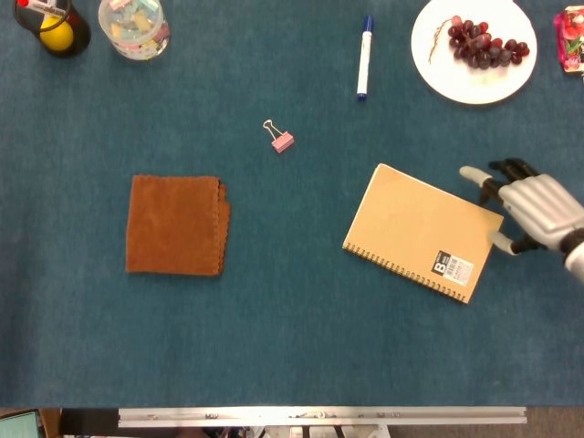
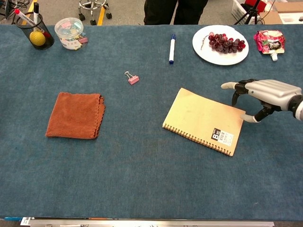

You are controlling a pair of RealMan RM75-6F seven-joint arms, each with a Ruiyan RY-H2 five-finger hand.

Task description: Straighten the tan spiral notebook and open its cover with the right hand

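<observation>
- The tan spiral-bound notebook (image 1: 422, 233) is lying closed and skewed on the blue felt worktop (image 1: 274, 328), its coil edge facing the near side.
- The right hand (image 1: 534, 212) is hovering just off the notebook's far-right corner, fingers spread, gripping nothing; contact is hard to call.
- Looks like we're in the straightening step.
- Next up, I'd guess: nudging that corner to square it, then getting fingertips under the cover's free edge to lift it.
- Left hand isn't showing anywhere.

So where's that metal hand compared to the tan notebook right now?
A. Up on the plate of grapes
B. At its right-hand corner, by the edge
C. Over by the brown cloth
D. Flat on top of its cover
B: the right hand sits beside the notebook, at its right corner, fingers spread, holding nothing.
</observation>
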